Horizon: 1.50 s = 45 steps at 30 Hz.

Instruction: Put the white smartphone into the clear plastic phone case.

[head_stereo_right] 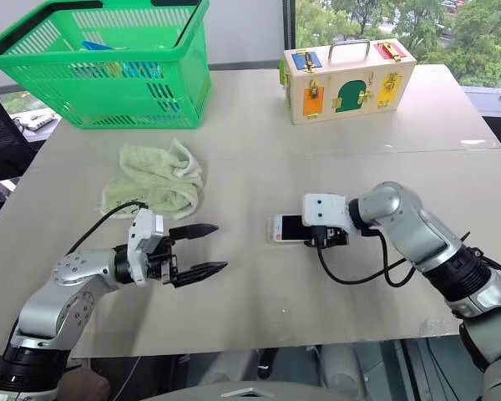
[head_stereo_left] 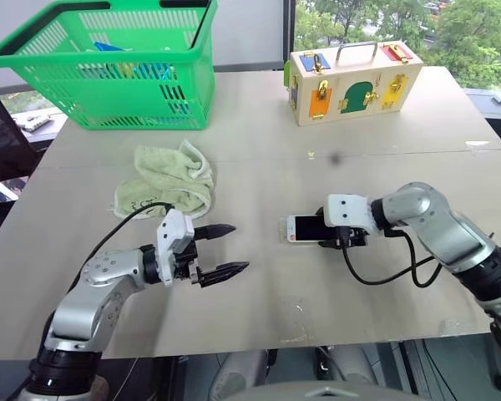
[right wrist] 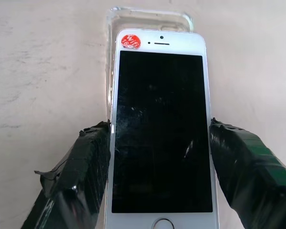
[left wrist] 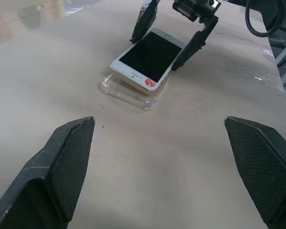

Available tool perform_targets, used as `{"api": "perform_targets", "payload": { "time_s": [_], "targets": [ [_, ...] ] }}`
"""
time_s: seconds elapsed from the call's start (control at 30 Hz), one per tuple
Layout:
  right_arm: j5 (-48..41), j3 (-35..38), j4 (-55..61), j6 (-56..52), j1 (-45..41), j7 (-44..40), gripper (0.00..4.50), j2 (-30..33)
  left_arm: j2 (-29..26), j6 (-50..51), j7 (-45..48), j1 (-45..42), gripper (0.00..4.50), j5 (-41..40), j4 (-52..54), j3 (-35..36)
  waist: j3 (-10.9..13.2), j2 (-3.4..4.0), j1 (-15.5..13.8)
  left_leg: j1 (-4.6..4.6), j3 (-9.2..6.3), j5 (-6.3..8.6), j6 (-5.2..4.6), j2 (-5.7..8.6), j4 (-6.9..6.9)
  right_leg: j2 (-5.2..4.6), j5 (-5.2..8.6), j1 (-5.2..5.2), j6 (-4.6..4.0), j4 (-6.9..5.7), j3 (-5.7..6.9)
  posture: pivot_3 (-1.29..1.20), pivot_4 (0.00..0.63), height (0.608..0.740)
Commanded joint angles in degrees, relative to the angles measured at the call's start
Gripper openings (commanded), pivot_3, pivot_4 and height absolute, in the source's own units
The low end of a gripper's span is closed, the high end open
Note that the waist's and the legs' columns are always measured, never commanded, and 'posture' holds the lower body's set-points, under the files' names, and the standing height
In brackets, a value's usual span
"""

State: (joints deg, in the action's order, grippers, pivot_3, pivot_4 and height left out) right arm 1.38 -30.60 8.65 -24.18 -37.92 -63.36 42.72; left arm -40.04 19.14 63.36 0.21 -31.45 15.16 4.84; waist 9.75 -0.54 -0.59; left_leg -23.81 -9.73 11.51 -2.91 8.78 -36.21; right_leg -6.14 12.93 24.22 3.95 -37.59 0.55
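The white smartphone (right wrist: 162, 129), black screen up with a red sticker at its top corner, lies tilted over the clear plastic phone case (right wrist: 148, 19) in the middle of the table. Its far end overlaps the case (left wrist: 128, 93), and it sits slightly askew to it. My right gripper (head_stereo_left: 338, 238) is shut on the phone's two long edges, one black finger on each side. My left gripper (head_stereo_left: 239, 247) stands open above the table a short way to the left, pointing at the phone and holding nothing.
A crumpled pale green towel (head_stereo_left: 167, 180) lies behind the left gripper. A green basket (head_stereo_left: 108, 71) stands at the back left and a wooden latch box (head_stereo_left: 351, 79) at the back right. A black cable (head_stereo_left: 384, 271) loops by the right arm.
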Motion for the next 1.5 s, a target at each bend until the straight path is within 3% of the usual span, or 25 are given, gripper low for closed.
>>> {"api": "perform_targets", "payload": {
  "time_s": [0.03, 0.47, 0.9, 1.1, 1.13, 1.2, 1.4, 1.5],
  "targets": [
    [2.0, -1.0, -0.3, 1.7, -1.4, -2.6, 2.81, -0.5, -0.1, -1.6, 0.1, -0.2, 4.5, 0.2, 1.4, 0.6, 0.0, 0.0, -0.1, 0.01, 0.0, 0.0, 0.0, 0.0, 0.0, 0.0, 0.0, 0.0, 0.0, -0.01, 0.0, 0.0, 0.15, 0.74],
    [4.1, -1.9, 0.4, -1.1, -1.2, -8.6, 2.81, -1.2, 0.3, -3.2, 0.6, -0.7, 4.5, 0.7, -0.1, 0.2, 0.0, 0.0, -0.2, 0.01, 0.0, 0.01, 0.01, 0.0, 0.0, 0.01, 0.0, 0.0, 0.0, 0.0, 0.0, 0.0, 0.15, 0.74],
    [8.1, -1.2, -6.8, 7.8, -4.6, -7.4, 2.81, -4.0, 1.4, -4.7, 1.1, -2.1, 4.5, 2.1, -1.8, -1.8, 0.0, -0.01, 0.4, 0.12, 0.01, 0.01, 0.03, -0.02, 0.0, 0.04, -0.01, -0.03, -0.02, -0.08, -0.03, 0.0, 0.15, 0.74],
    [6.0, 0.1, -8.6, 7.8, -5.8, -8.9, 2.81, -6.0, 1.5, -4.8, 1.2, -2.7, 4.5, 2.4, -2.1, -2.5, 0.0, -0.01, 1.2, 0.12, 0.01, 0.0, 0.03, -0.02, -0.02, 0.06, -0.02, -0.02, -0.03, -0.1, -0.03, 0.0, 0.15, 0.74],
    [5.4, 1.0, -8.1, 7.3, -5.8, -8.7, 3.85, -6.1, 1.6, -4.7, 1.1, -2.8, 4.5, 2.5, -2.1, -2.7, 0.0, -0.01, 1.3, 0.12, 0.01, 0.0, 0.03, -0.02, -0.01, 0.06, -0.02, -0.02, -0.03, -0.11, -0.04, 0.0, 0.15, 0.74],
    [3.6, 3.6, -6.5, 4.9, -5.7, -7.6, 4.48, -6.7, 1.7, -4.6, 0.8, -2.9, 4.5, 2.6, -2.0, -3.0, 0.0, 0.02, 1.3, 0.08, 0.01, 0.0, 0.03, -0.02, -0.01, 0.06, -0.02, 0.01, -0.04, -0.12, -0.05, 0.0, 0.15, 0.74],
    [-4.4, 12.3, 4.4, -8.4, -3.5, -6.8, 4.48, -5.2, 1.9, -4.0, -0.2, -3.4, 4.5, 4.3, -2.2, -4.6, 0.0, 0.03, 0.9, -0.04, -0.01, 0.01, 0.02, 0.0, 0.02, 0.05, -0.03, 0.1, -0.05, -0.07, -0.07, 0.0, 0.15, 0.74],
    [-7.8, 16.6, 10.5, -15.2, 0.0, -4.9, 3.63, -3.4, 2.0, -3.7, -1.0, -4.6, 3.63, 6.1, -3.0, -6.0, 0.0, 0.03, 0.3, -0.04, -0.01, 0.02, 0.04, 0.0, 0.03, 0.05, -0.03, 0.13, -0.05, -0.05, -0.07, 0.0, 0.15, 0.74]
  ]
}}
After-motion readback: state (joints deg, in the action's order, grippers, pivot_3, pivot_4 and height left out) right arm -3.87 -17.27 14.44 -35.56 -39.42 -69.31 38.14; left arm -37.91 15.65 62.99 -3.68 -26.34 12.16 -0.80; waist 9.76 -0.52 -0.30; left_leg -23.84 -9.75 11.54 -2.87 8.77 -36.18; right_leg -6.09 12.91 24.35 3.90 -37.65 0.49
